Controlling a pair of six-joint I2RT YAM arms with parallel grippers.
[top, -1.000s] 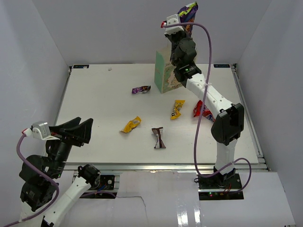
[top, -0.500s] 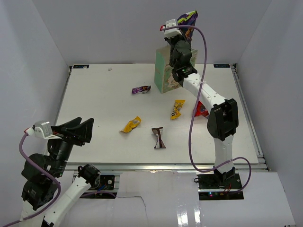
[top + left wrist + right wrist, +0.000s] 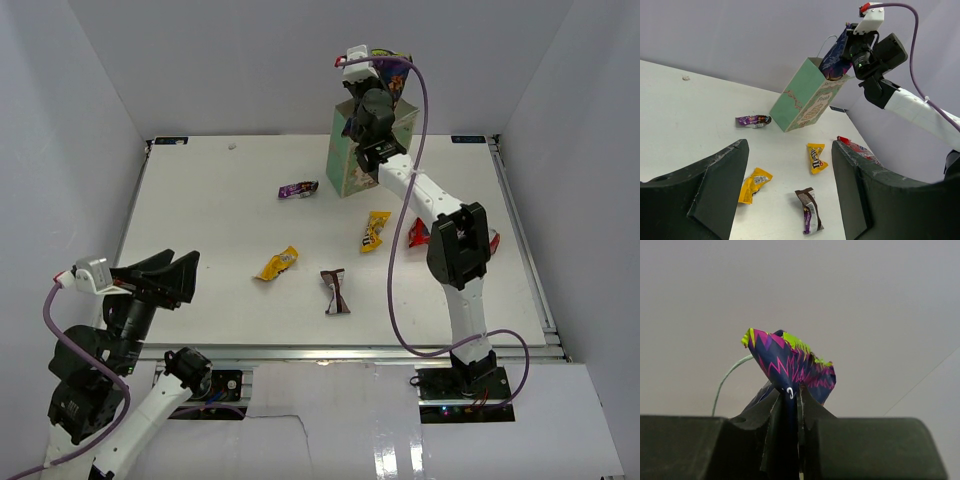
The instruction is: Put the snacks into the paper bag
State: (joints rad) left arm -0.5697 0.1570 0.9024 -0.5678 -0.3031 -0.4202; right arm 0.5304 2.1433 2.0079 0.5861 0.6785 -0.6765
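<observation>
Right gripper point(image 3: 790, 412) pinches the dark blue chip bag point(image 3: 790, 360) between close-pressed fingers, its end dipping into the paper bag point(image 3: 805, 100) mouth, upper centre of the overhead view, likely so that on release it drops inside.

The paper bag point(image 3: 347, 165) stands on the table point(image 3: 200, 210) toward 12 o'clock, the crinkly chip bag point(image 3: 834, 59) sticking out of its open top. At the bag's 9 o'clock lies the small wrapper point(image 3: 298, 189); at its 5 o'clock, one candy packet point(image 3: 375, 230), with the other chip bag point(image 3: 418, 236) at that packet's 3 o'clock. The second candy packet point(image 3: 277, 263) lies near the table's middle, the bar wrapper point(image 3: 335, 291) at its 4 o'clock
</observation>
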